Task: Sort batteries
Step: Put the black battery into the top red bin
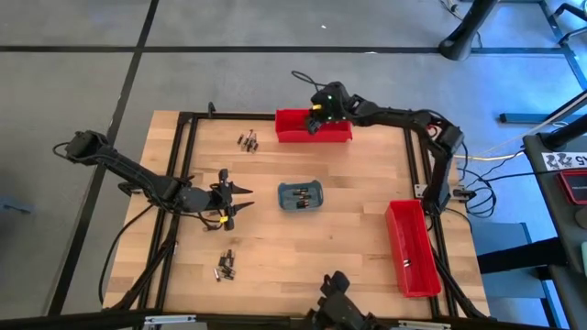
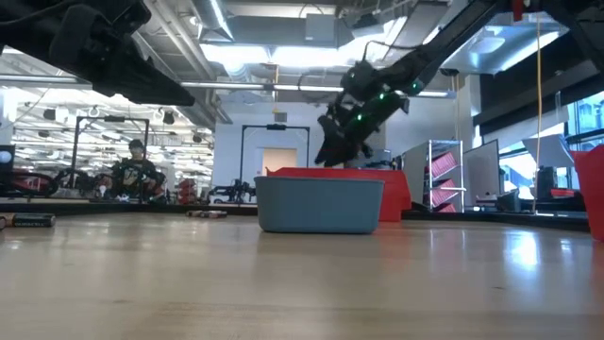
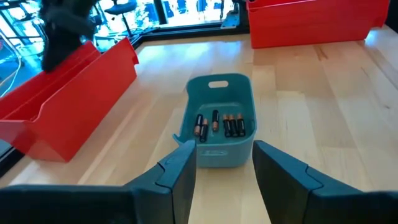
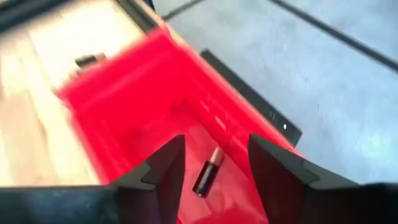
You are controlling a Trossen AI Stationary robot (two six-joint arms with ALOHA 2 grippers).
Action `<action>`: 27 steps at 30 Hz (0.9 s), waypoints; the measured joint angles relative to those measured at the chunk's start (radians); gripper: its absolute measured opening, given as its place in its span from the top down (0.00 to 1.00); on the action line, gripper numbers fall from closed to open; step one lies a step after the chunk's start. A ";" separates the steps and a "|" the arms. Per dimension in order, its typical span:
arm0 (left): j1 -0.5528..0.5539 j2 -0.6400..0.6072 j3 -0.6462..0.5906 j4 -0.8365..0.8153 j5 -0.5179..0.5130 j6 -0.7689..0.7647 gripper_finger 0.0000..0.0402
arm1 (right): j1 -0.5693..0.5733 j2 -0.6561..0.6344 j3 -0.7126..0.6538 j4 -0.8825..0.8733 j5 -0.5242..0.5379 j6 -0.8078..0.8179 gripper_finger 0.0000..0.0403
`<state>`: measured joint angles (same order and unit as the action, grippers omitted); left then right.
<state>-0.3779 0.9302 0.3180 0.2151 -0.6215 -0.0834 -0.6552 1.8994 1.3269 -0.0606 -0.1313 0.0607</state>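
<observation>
Right gripper (image 4: 211,163): over the far red bin (image 1: 314,126), fingers apart, holding nothing.
Battery (image 4: 208,172): lies loose on that bin's floor, between the fingers in the right wrist view.
Left gripper (image 3: 224,168): above the bench (image 1: 348,229), beside the grey-blue tray (image 3: 219,124), fingers parted and empty.
Tray batteries (image 3: 226,124): several in the tray.
Loose batteries (image 1: 248,140): clusters on the bench, far and near (image 1: 226,265).
Second red bin (image 1: 411,247): at the bench's right edge.

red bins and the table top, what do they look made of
Red bins: likely moulded plastic, going by the thin walls, the even saturated colour and the slight sheen in the left wrist view.
Table top: wood, apparently butcher-block, with pale strips joined side by side, visible grain and a smooth, lightly glossy finish.
</observation>
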 joint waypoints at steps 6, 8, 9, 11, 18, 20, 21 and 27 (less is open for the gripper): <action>0.000 -0.001 0.000 -0.001 0.000 -0.021 0.63 | 0.001 -0.098 0.001 -0.004 0.008 -0.008 0.53; -0.008 -0.010 0.000 -0.020 0.000 -0.050 0.63 | 0.013 -0.129 0.001 -0.005 -0.002 -0.008 0.54; -0.016 -0.021 0.005 -0.055 0.000 -0.068 0.63 | 0.020 -0.142 0.001 -0.008 -0.004 -0.013 0.54; -0.039 -0.045 0.029 -0.158 0.004 -0.110 0.63 | 0.047 -0.161 0.001 -0.018 -0.004 -0.023 0.54; -0.156 -0.115 0.150 -0.646 0.122 -0.398 0.63 | 0.201 -0.169 0.001 -0.031 -0.010 -0.110 0.55; -0.191 -0.115 0.158 -0.773 0.156 -0.554 0.63 | 0.252 -0.169 0.001 -0.043 0.015 -0.123 0.55; -0.208 -0.114 0.156 -0.838 0.170 -0.637 0.63 | 0.277 -0.169 0.001 -0.048 0.035 -0.129 0.55; -0.303 -0.100 0.079 -1.015 0.182 -0.997 0.63 | 0.403 -0.169 0.001 -0.048 0.151 -0.191 0.55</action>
<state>-0.6812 0.8305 0.3969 -0.8003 -0.4394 -1.0803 -0.2519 1.7306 1.3277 -0.1086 0.0193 -0.1301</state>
